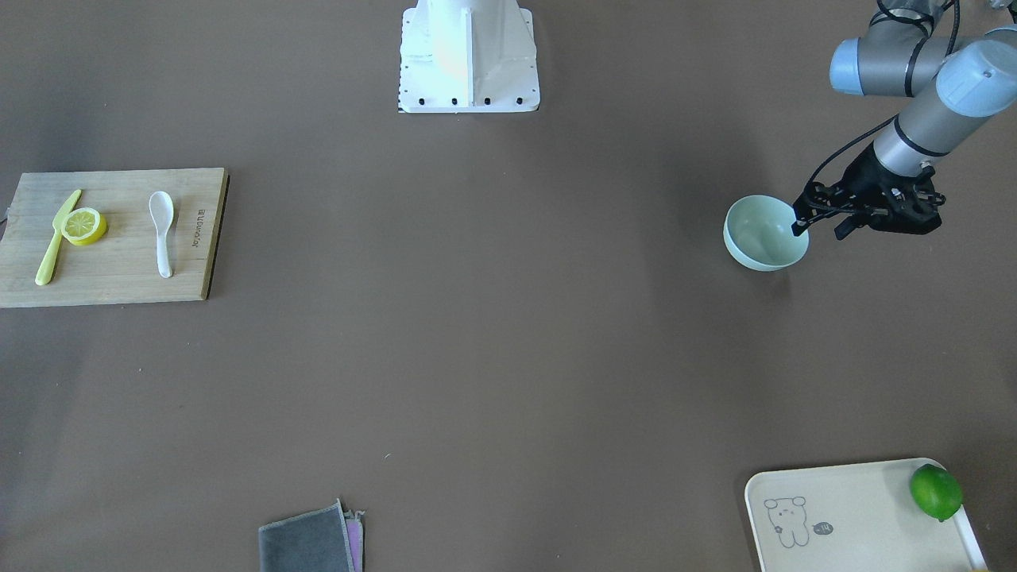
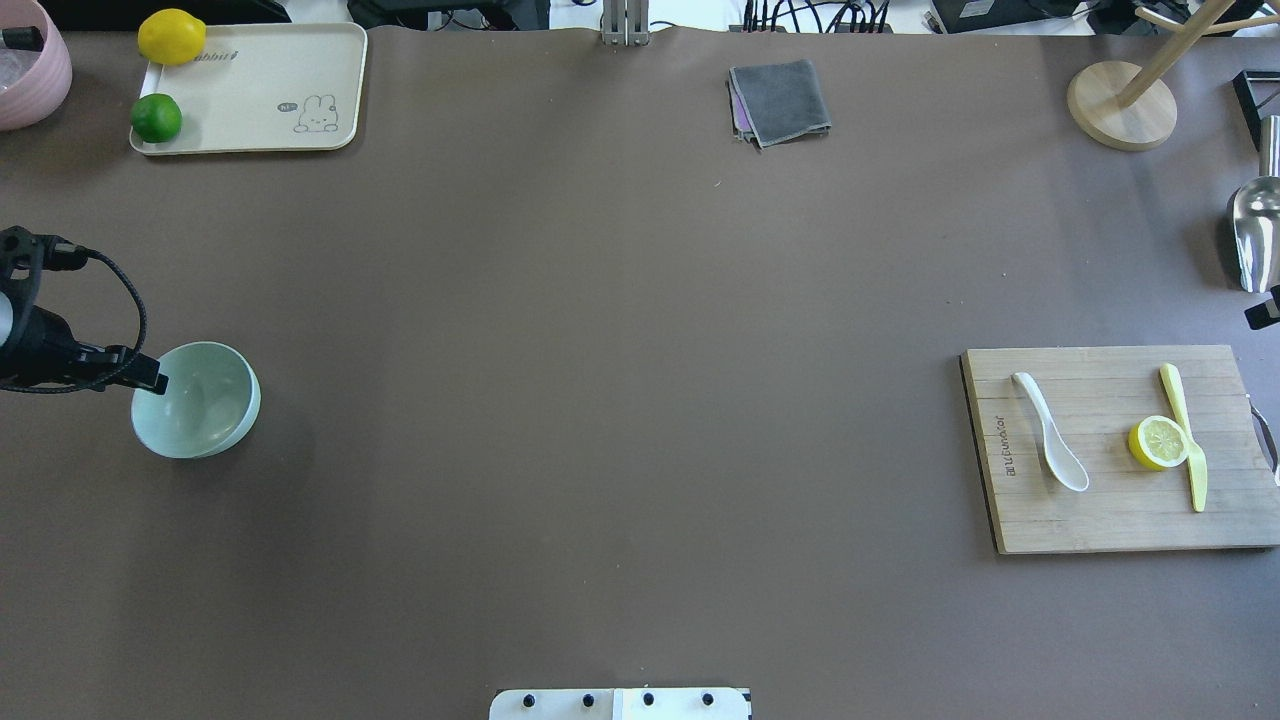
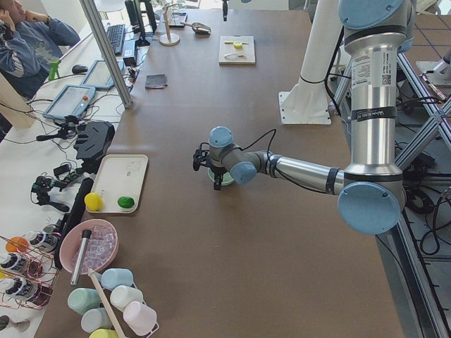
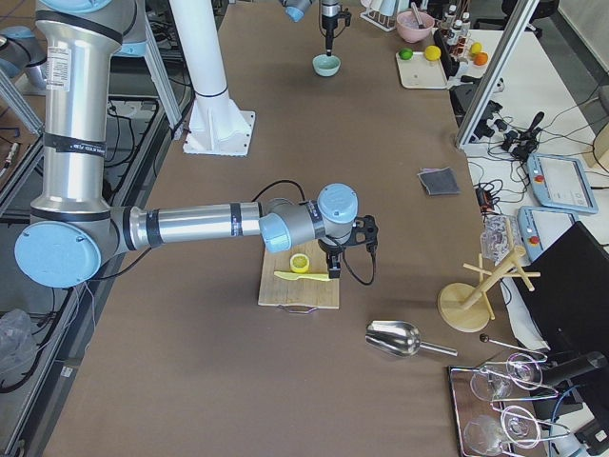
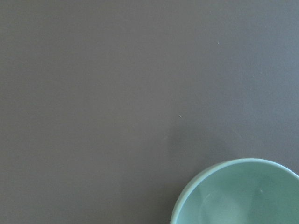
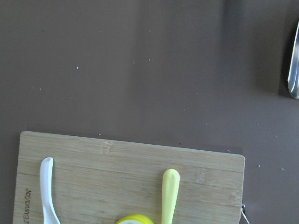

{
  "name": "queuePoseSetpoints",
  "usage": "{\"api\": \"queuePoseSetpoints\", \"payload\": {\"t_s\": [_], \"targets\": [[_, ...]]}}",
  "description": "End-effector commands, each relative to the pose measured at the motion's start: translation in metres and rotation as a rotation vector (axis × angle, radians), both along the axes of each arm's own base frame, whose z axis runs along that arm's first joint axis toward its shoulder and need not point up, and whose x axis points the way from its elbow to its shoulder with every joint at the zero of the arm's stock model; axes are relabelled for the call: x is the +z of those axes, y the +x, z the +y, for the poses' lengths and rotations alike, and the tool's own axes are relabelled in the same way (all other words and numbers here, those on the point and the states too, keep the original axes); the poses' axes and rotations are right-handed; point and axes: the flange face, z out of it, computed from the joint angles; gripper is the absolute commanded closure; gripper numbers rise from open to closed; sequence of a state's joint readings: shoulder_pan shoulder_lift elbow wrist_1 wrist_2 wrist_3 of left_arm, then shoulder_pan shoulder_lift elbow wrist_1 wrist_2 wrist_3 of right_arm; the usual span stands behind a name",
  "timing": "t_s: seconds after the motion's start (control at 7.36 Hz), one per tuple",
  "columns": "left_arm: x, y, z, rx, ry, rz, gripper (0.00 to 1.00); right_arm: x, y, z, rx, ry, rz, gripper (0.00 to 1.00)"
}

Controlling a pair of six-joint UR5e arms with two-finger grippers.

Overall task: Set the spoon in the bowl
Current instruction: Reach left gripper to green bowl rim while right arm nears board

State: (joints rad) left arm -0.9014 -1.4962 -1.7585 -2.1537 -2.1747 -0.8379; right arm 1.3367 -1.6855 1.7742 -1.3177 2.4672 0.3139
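The pale mint-green bowl (image 1: 763,234) stands upright on the brown table at my left side; it also shows in the overhead view (image 2: 200,400) and at the bottom right of the left wrist view (image 5: 243,196). My left gripper (image 1: 820,229) is open at the bowl's rim, with one fingertip (image 1: 798,228) over the rim and the other outside. The white spoon (image 1: 162,230) lies on a wooden cutting board (image 1: 119,274) at my right side, seen also in the overhead view (image 2: 1050,445). My right gripper (image 4: 335,265) hangs over the board's outer end; it is open and empty.
A yellow knife (image 2: 1185,435) and a lemon half (image 2: 1158,442) lie on the board beside the spoon. A cream tray (image 2: 250,90) holds a lime and a lemon. A grey cloth (image 2: 780,100), a metal scoop (image 2: 1255,235) and a wooden stand (image 2: 1120,105) lie at the far edge.
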Motion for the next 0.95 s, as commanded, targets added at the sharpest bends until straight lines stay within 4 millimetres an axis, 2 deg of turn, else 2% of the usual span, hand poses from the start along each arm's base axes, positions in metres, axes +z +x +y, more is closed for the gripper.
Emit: {"api": "queuePoseSetpoints", "payload": {"t_s": [0.0, 0.14, 0.27, 0.41, 0.54, 0.68, 0.82], "targets": [[0.008, 0.011, 0.005, 0.024, -0.011, -0.01, 0.5, 0.0, -0.003, 0.001, -0.005, -0.004, -0.001, 0.0], [0.011, 0.011, 0.004, 0.024, -0.014, -0.013, 0.62, 0.001, -0.003, 0.002, -0.004, -0.006, 0.001, 0.0], [0.009, 0.012, 0.005, 0.028, -0.018, -0.005, 0.85, 0.001, -0.003, 0.001, -0.004, -0.004, 0.001, 0.0], [0.008, 0.013, 0.005, 0.03, -0.016, -0.004, 1.0, 0.001, -0.004, 0.001, -0.007, -0.003, 0.001, 0.0], [0.005, 0.012, 0.005, 0.029, -0.012, 0.0, 1.0, -0.002, -0.005, 0.0, -0.009, 0.0, 0.0, 0.0], [-0.01, 0.017, -0.001, 0.023, 0.003, 0.017, 1.0, -0.011, -0.008, 0.001, -0.014, 0.019, -0.004, 0.0], [-0.042, 0.019, -0.004, 0.008, 0.021, 0.05, 1.0, -0.033, -0.022, 0.003, 0.012, -0.015, -0.012, 0.0]]}}
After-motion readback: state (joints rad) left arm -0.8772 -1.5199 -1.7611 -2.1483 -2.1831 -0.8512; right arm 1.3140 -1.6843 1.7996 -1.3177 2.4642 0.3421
